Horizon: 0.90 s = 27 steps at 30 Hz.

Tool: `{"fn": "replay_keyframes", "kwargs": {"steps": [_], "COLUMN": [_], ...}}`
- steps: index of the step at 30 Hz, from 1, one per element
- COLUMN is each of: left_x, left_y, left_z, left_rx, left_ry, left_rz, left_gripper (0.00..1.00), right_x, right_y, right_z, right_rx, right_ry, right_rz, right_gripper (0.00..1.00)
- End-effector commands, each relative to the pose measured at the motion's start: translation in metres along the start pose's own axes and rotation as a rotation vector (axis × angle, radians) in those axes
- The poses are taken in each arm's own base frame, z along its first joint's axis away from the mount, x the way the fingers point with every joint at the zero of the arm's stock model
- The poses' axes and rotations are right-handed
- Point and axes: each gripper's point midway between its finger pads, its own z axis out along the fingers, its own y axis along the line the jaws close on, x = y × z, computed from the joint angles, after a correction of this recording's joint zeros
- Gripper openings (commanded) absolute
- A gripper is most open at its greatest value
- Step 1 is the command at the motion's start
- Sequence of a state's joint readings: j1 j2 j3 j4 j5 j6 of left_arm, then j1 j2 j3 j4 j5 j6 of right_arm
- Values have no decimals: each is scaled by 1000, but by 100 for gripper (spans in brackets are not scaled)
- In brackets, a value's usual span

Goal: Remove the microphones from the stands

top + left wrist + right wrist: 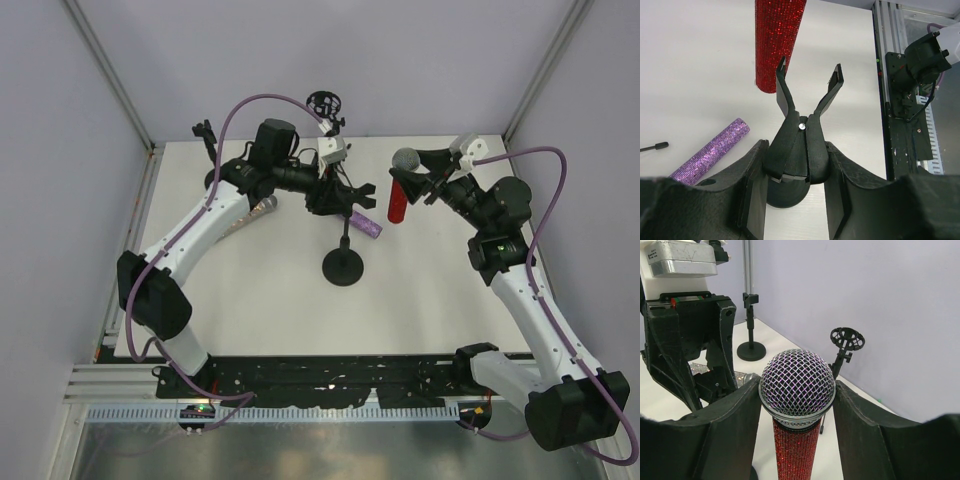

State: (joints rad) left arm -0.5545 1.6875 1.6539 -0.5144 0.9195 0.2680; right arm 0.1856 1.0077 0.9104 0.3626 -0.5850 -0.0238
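On the table [250, 290], the left arm [200, 225] reaches in to the stand [343, 268] and the right arm [530, 300] holds the mic [399, 200] just to the stand's right. The mic hangs in the air, free of the clip [807, 107], whose prongs stand empty. Its long axis is close to upright. The mesh head points up and toward the far wall, and the red tail points down, ending just beside the prongs without touching them. The right gripper [797, 384] is clamped on the mic at the head, a finger on each side. The left gripper [796, 150] flanks the clip's neck, but I cannot tell whether it presses or merely brackets it. As I judge it, the mic only needs carrying further right, away from the stand, and the right arm is the nearer one.
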Motion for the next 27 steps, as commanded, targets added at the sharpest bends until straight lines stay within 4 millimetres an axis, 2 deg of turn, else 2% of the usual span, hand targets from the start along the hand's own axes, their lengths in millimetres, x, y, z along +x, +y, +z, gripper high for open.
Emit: {"fn": "replay_keyframes", "kwargs": {"steps": [1, 2, 3, 4, 5, 6, 7, 17, 20, 23, 24, 25, 27], "left_x": [-14, -14, -14, -14, -15, -15, -17, -28, -33, -37, -34, -31, -22], "left_y": [-5, -5, -5, -7, -8, -9, -10, -18, -18, -17, -15, -14, -14], "left_z": [-6, -6, -6, -5, -6, -6, -7, -18, -35, -61, -70, -78, -98], "left_rx": [-9, -6, -1, 9, 12, 13, 12, -1, -40, -103, -127, -150, -200], "left_ry": [-27, -27, -29, -31, -33, -34, -37, -57, -70, -99, -102, -105, -99], "left_rz": [32, 30, 30, 29, 27, 25, 27, 43, 57, 95, 100, 112, 122], "left_gripper": [2, 13, 41, 63, 74, 94, 100, 100, 100, 100, 100, 99, 100], "right_x": [-27, -27, -26, -26, -26, -26, -26, -23, -20, -18, -6, -14, -1], "right_y": [-6, -6, -7, -7, -7, -8, -8, -11, -29, -56, -66, -77, -98], "right_z": [1, 1, 1, 1, 1, 1, 1, 2, 2, -1, -3, -4, -9], "right_rx": [26, 26, 29, 32, 32, 35, 35, 46, 129, 249, 275, 315, 379], "right_ry": [-74, -75, -73, -71, -71, -72, -70, -57, -21, 49, 101, 113, 194], "right_rz": [-38, -39, -37, -37, -37, -36, -36, -30, -48, -74, -86, -121, -162], "right_gripper": [34, 34, 34, 33, 33, 33, 33, 33, 33, 33, 33, 33, 33]}}
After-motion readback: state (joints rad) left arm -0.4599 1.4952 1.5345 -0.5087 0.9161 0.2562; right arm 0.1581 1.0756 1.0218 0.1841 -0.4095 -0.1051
